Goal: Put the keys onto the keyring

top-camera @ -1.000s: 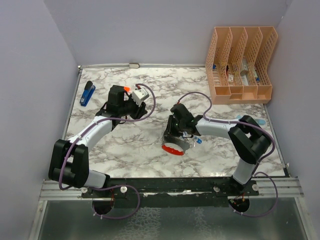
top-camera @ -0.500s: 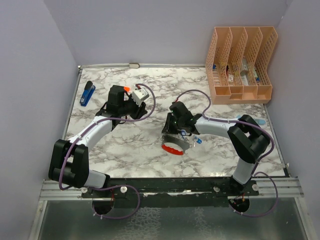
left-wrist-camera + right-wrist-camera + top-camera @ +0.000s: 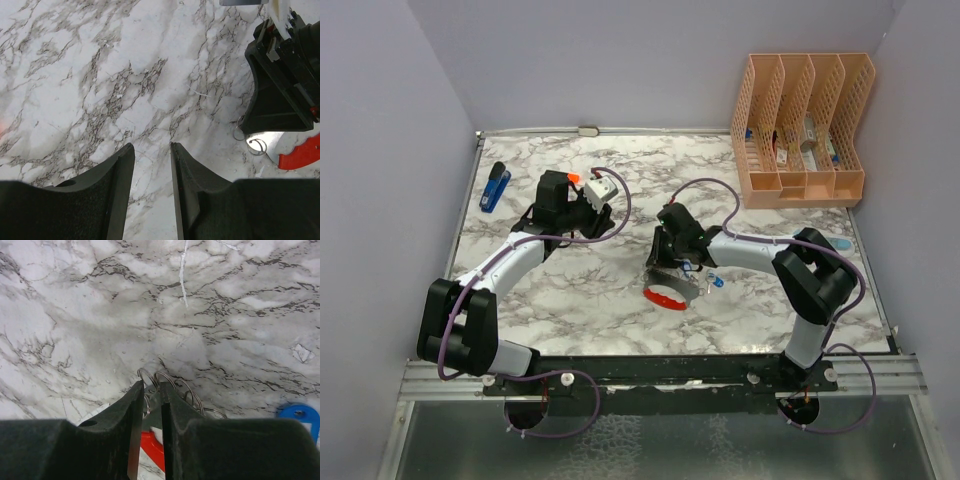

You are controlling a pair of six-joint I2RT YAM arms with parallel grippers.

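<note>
The keyring lies mid-table, a red curved loop joined to a grey band with several wire rings. My right gripper stands tip-down over it. In the right wrist view, the right gripper has its fingers drawn close on the grey band and rings. One key with a blue head lies just right of the keyring and shows at the edge of the right wrist view. My left gripper hovers to the left, and the left gripper is open and empty. The red loop shows at the right of the left wrist view.
A peach file organizer stands at the back right. A dark-blue stapler lies at the far left. An orange marker cap peeks out behind the left wrist. A pale-blue flat item lies beside the right arm's elbow.
My right gripper has shifted slightly left over the keyring and its fingers have drawn a little closer. The left arm has not moved.
</note>
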